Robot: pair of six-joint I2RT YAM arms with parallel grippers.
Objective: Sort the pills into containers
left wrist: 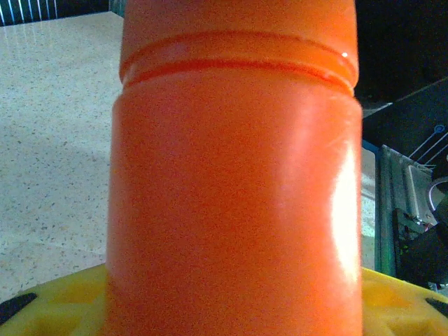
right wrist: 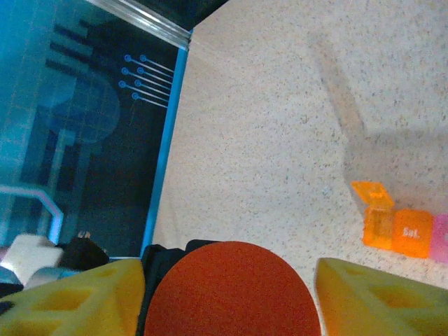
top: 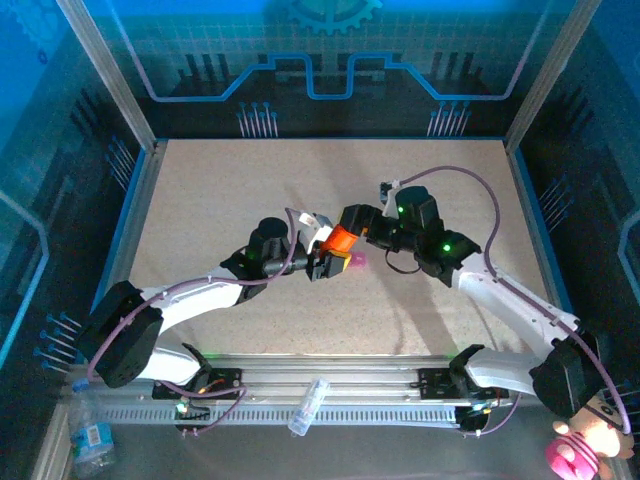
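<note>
orange bottle (left wrist: 234, 196), clamped in your left gripper (left wrist: 234, 308), points at your right gripper (right wrist: 231, 297), which straddles its end, grip unclear. containers (right wrist: 395, 227) sit on the table (right wrist: 280, 140) just beneath.

- bottle (left wrist: 238, 196): solid orange, glossy white highlight
- containers (right wrist: 395, 231): two translucent orange boxes, one pink; white lettering on one orange box
- bench (top: 250, 200): beige, fine dark speckle
- right hand (right wrist: 231, 297), fingers (right wrist: 378, 297): yellow
- walls (top: 320, 60): blue, circuit-line pattern
- arms (top: 200, 295): white links, black joints
</note>
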